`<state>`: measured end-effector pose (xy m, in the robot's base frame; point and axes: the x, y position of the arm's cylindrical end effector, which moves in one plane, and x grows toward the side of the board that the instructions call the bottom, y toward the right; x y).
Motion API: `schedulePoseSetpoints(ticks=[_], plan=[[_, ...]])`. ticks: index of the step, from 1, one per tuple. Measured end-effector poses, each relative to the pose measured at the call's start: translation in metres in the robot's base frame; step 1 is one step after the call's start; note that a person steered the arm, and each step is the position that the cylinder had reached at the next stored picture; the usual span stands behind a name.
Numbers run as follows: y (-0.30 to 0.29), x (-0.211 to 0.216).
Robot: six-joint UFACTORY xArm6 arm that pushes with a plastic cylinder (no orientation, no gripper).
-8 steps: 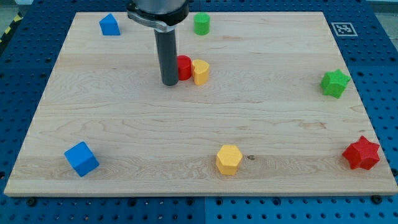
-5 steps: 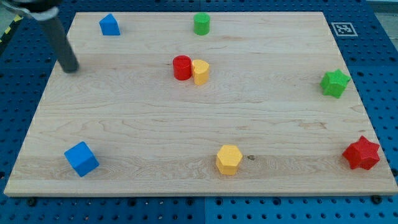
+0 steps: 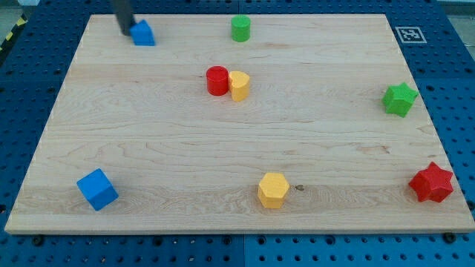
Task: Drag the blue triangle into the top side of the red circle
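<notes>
The blue triangle (image 3: 143, 33) lies near the board's top left. My tip (image 3: 126, 31) stands right against its left side, touching it. The red circle (image 3: 217, 80) sits at the upper middle of the board, to the lower right of the triangle and well apart from it. A yellow block (image 3: 239, 85) touches the red circle's right side.
A green cylinder (image 3: 240, 28) stands at the top centre. A green star (image 3: 399, 99) is at the right, a red star (image 3: 431, 182) at the bottom right. A yellow hexagon (image 3: 273, 190) is at the bottom centre, a blue cube (image 3: 97, 188) at the bottom left.
My tip went from beside the red circle out to the left edge, then up to the blue triangle's left side. The triangle has shifted a little to the right.
</notes>
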<state>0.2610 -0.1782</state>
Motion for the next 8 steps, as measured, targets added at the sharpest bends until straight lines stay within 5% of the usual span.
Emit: schedulePoseSetpoints(ticks=[2, 4, 5, 6, 8], plan=[[0.113, 0.078], [0.057, 0.049], [0.059, -0.005], [0.094, -0.015], [0.124, 0.056]])
